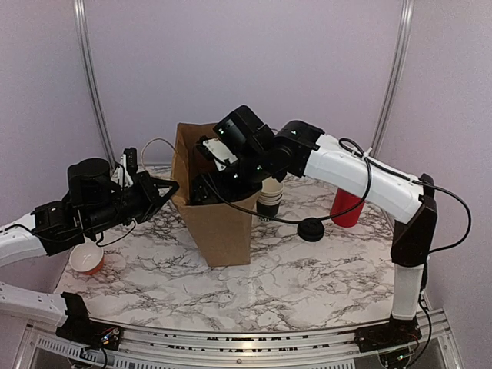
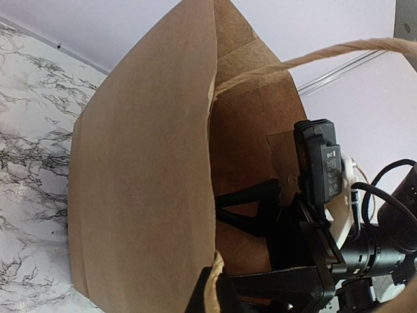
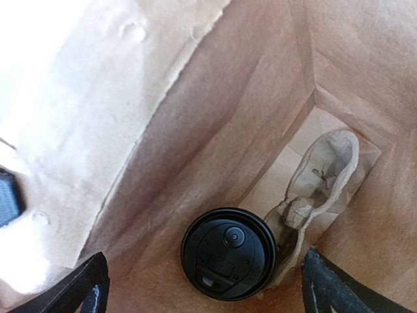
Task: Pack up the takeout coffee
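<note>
Soft even light fills the top view, with faint glare on the table, while the bag wall burns white in the right wrist view.

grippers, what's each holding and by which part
Left gripper pinches the paper bag by its top rim. Right gripper holds nothing; its jaws stand open above the coffee cup.

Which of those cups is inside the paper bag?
The black-lidded takeout cup, at the bottom of the brown paper bag. The stack of dark cups and the red cup stand outside it.
</note>
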Available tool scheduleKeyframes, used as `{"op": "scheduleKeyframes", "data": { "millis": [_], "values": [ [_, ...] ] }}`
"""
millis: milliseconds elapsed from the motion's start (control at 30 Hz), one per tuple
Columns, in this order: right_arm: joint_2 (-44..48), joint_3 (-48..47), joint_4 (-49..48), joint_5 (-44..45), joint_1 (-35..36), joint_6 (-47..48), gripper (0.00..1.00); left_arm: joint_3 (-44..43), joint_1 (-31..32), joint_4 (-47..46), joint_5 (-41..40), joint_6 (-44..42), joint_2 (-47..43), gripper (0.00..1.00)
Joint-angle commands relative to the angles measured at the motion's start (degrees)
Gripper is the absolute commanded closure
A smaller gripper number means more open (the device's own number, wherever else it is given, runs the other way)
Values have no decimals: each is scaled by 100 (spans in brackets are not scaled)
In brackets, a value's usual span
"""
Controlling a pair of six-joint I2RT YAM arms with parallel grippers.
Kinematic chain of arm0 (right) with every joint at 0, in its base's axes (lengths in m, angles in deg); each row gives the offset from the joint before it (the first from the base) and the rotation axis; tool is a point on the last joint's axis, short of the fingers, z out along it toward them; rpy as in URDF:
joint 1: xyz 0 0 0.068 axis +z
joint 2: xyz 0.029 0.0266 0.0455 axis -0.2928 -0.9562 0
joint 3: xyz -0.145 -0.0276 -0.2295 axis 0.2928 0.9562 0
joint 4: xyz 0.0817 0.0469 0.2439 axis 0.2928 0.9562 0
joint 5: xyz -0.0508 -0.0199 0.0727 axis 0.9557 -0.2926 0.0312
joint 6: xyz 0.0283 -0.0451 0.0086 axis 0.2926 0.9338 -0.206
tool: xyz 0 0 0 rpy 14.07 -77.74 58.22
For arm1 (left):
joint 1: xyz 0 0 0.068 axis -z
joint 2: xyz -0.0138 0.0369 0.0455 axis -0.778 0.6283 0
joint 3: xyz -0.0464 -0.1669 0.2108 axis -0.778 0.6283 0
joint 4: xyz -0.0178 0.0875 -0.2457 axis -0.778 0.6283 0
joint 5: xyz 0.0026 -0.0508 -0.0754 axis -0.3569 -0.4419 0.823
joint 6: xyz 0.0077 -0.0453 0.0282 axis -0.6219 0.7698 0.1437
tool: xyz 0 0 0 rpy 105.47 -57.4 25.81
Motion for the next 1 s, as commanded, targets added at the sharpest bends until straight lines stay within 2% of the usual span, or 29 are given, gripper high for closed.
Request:
{"op": "scheduleKeyframes", "data": {
  "millis": [0,367,633,967],
  "values": [
    [329,-299,12,141,60,127,0,-59,-89,80,-142,-65,61,100],
    [597,-300,-176,276,64,256,0,-265,-116,334,-184,-164,92,100],
    [969,49,-1001,-2,69,504,0,-1182,-116,1200,-150,-449,436,100],
    [943,-115,-1666,-221,68,484,0,-1213,-125,1384,-256,-338,361,100]
  ]
}}
